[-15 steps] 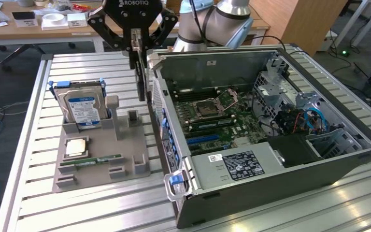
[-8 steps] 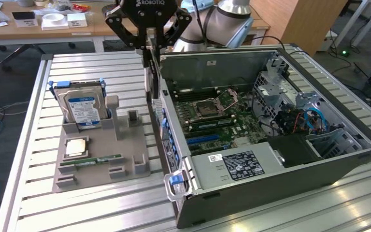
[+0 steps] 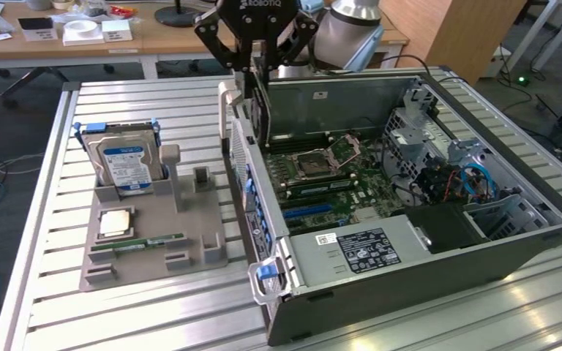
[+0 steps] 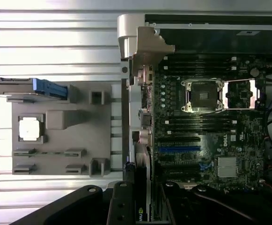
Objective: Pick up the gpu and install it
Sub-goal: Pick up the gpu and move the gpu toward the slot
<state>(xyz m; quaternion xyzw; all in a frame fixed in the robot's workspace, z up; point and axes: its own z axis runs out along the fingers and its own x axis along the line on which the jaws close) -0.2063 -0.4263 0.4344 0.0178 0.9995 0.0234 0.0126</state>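
Gripper (image 3: pixel 257 67) is clamped on the gpu (image 3: pixel 258 110), which hangs upright over the case's (image 3: pixel 515 245) back edge. Looks like the install step; its edge needs squaring up with a slot (image 3: pixel 310 210).

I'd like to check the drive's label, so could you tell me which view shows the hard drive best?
The exterior view: the hard drive stands upright in the gray holder, its blue-and-white label facing the camera. The wrist view looks down on the drive, giving its thin edge and blue rail.
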